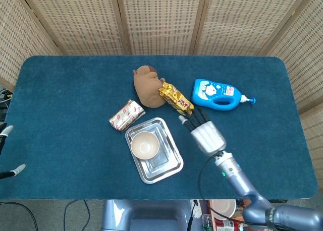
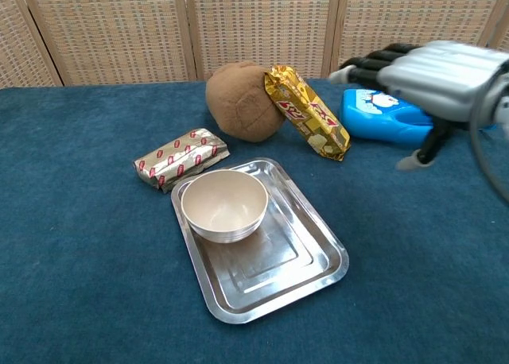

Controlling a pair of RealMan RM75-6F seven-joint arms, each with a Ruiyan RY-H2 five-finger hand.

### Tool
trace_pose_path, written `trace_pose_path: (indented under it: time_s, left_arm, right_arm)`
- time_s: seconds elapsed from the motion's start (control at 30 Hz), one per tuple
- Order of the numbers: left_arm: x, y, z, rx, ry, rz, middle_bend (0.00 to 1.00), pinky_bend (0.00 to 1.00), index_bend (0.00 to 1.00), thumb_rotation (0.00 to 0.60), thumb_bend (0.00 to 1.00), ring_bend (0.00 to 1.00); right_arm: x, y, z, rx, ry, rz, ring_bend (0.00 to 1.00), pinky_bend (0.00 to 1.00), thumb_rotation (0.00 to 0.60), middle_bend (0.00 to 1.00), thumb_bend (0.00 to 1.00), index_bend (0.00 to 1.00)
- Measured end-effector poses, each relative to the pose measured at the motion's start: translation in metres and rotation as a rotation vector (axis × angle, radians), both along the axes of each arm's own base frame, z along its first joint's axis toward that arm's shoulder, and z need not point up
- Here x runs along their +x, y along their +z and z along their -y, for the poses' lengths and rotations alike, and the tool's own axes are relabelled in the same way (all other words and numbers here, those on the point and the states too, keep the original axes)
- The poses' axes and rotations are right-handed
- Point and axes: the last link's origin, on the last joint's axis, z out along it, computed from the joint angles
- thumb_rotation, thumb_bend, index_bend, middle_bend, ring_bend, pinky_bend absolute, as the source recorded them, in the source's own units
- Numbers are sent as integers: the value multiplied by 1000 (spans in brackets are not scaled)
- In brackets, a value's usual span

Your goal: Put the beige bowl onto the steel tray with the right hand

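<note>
While the round beige bowl (image 1: 145, 145) is sitting upright in the rectangular steel tray (image 1: 169, 166), right hand (image 1: 203, 132) hovering beside the tray, released, fingers spread.

Even, bright light is falling from above; glare is glinting on the shiny steel tray (image 2: 318, 257); the right hand (image 2: 437, 74) is blurring slightly.
</note>
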Motion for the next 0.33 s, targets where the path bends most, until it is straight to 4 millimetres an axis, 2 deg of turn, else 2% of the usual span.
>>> trace_pose_path:
  time_s: [0.17,0.33]
  left_arm:
    - [3,-1,3,14,-30,-12,0,0,0,600,0,0]
    - [5,-2,6,28,-59,-36,0,0,0,600,0,0]
  right_arm:
    - [-53,34,-21,-57,-155,150,0,0,600,0,0,0]
    - [-107,68,-60,-155,-257,291,0,0,600,0,0,0]
